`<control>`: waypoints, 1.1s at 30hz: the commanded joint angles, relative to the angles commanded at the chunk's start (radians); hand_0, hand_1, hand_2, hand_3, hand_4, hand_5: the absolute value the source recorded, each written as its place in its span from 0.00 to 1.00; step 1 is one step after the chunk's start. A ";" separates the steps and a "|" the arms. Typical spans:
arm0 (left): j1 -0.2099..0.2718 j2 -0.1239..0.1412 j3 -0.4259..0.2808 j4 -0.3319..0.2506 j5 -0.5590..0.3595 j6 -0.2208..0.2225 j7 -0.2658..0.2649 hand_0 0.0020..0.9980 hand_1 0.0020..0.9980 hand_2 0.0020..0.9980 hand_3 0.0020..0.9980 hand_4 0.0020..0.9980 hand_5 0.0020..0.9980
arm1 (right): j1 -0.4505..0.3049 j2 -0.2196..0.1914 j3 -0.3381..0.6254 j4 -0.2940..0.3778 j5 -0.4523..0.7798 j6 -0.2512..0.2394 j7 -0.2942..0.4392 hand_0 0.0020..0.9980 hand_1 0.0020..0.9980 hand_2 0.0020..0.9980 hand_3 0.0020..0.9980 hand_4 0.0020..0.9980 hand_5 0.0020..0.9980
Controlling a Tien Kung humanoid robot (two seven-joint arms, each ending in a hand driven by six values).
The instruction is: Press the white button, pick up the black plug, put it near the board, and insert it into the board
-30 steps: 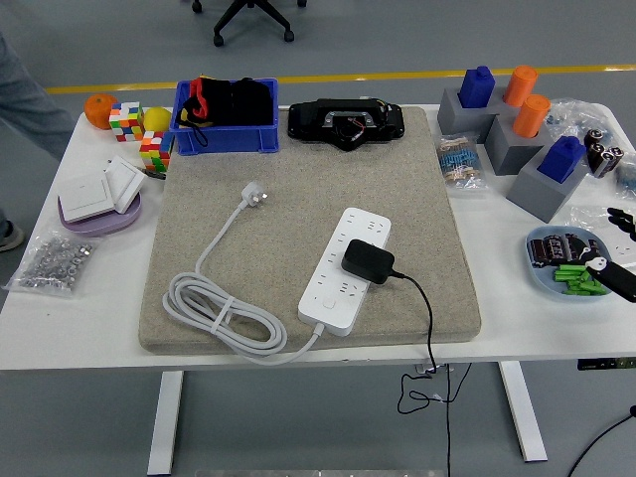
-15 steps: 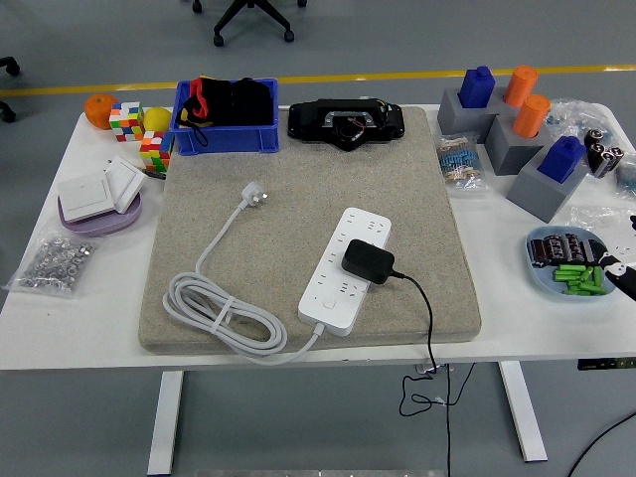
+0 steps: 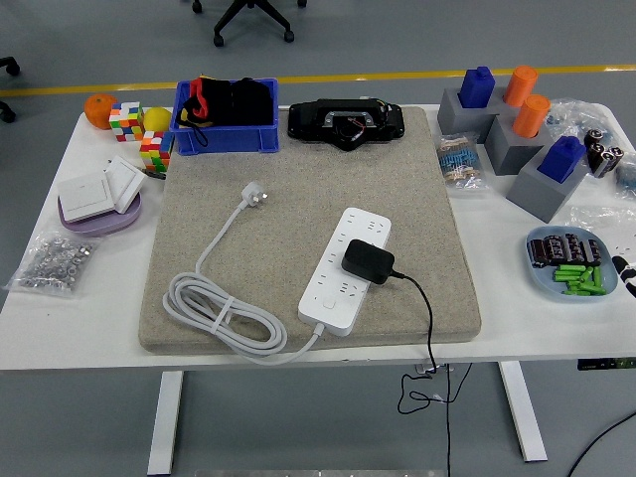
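One power strip (image 3: 345, 270), white, lies at a slant on the grey mat (image 3: 298, 199) in the middle of the white table (image 3: 60, 328). The black plug (image 3: 367, 261) sits seated in the strip, on its right-hand side about halfway along; its black cable (image 3: 427, 328) runs off the mat and drops over the near table edge. The strip's white cord (image 3: 214, 313) is coiled on the mat to the left, its own plug (image 3: 256, 196) lying loose further up the mat.

Right hand (image 3: 626, 268): only a sliver shows at the right picture edge, beside the blue dish (image 3: 542, 273) of green and dark small parts. Cannot tell whether its fingers are open or closed. Left hand not seen.

Elsewhere on the table: a blue bin (image 3: 227, 134) at the back left, a black device (image 3: 346, 122) beside it, colour cubes (image 3: 126, 121) and an orange (image 3: 99, 109) at the far left corner, a bag of nuts (image 3: 58, 261) near the left edge, grey blocks (image 3: 512, 139) holding blue and orange pegs at the back right.
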 joint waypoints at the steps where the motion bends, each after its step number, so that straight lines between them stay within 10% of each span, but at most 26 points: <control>1: 0.001 0.000 0.000 0.000 0.000 0.000 0.000 0.71 0.67 0.59 0.68 0.65 0.28 | 0.000 0.000 0.001 0.000 -0.002 0.001 -0.002 0.89 0.84 0.79 0.76 0.93 0.43; 33: -0.012 0.000 0.014 0.000 -0.012 -0.001 0.006 0.71 0.67 0.59 0.68 0.65 0.28 | 0.074 0.028 -0.015 -0.002 -0.011 0.010 -0.001 0.80 0.78 0.76 0.71 0.88 0.40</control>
